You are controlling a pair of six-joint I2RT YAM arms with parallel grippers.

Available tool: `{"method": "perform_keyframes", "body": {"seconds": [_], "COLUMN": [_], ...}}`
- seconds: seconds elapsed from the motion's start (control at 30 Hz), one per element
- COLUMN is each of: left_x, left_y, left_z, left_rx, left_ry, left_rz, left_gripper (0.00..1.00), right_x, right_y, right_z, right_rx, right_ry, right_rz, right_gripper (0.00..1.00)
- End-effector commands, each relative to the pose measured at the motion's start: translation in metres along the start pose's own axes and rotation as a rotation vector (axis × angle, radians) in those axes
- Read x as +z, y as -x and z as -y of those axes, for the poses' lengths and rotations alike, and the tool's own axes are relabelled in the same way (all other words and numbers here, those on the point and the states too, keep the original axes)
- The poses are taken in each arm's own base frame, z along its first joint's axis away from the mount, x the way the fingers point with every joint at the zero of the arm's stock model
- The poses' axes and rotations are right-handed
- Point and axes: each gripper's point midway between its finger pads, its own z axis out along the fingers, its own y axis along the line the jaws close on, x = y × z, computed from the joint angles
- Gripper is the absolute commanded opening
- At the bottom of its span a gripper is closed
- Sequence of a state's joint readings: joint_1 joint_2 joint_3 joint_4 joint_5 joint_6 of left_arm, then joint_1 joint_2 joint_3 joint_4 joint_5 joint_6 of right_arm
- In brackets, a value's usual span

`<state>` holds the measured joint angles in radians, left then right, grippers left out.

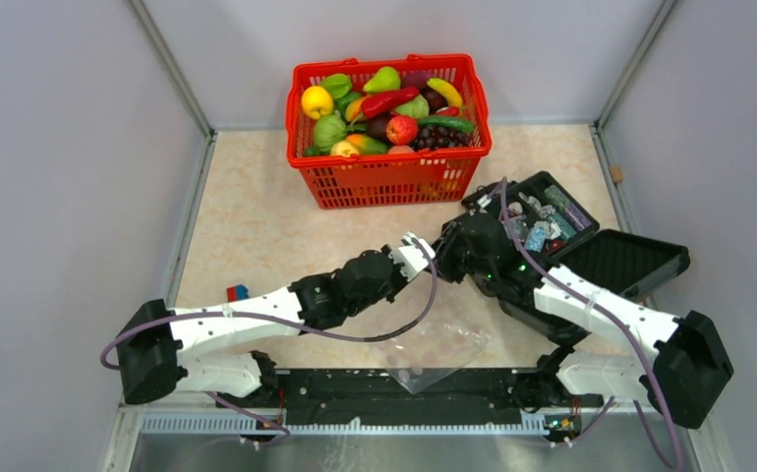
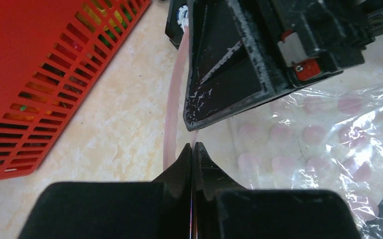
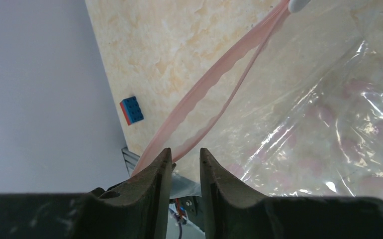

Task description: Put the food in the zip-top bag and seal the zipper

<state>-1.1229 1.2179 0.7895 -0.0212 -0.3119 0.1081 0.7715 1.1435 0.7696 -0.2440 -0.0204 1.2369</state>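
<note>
Film of zip-top bag [image 2: 329, 134] judged limp, slippery; stiffer zipper [image 2: 171, 119] the surer hold, pinched by left tool [image 2: 193, 147], right tool [image 3: 182, 152] narrowly parted.

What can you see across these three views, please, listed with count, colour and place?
basket: one, red lattice, far centre of the table.
toy food: many pieces, red, yellow, green, purple, all in the basket.
case: one, black, open, right side, small items inside.
zip-top bag: one, clear with pink dots, held up above the table near the arm bases.
zipper: one, pink, lips parted.
block: one, blue and red, left of the bag.
table: one, beige marbled.
left gripper: one, black, shut, seemingly pinching the zipper.
right gripper: one, black, narrowly open at the zipper.
</note>
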Motion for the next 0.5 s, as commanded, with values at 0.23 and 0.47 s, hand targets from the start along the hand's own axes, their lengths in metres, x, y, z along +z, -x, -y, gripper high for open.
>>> {"method": "perform_keyframes", "body": {"seconds": [0.23, 0.47], "left_x": [-0.011, -0.01], "left_y": [0.023, 0.028], "left_z": [0.011, 0.006], "left_rx": [0.049, 0.086], "left_ry": [-0.071, -0.047], "left_rz": [0.152, 0.173], "left_gripper": [0.0, 0.0], "right_x": [-0.007, -0.001], "right_y": [0.005, -0.005], "right_z": [-0.016, -0.009], "right_rx": [0.029, 0.04], "right_ry": [0.053, 0.049], "right_rz": [0.023, -0.021], "right_gripper": [0.39, 0.28]}}
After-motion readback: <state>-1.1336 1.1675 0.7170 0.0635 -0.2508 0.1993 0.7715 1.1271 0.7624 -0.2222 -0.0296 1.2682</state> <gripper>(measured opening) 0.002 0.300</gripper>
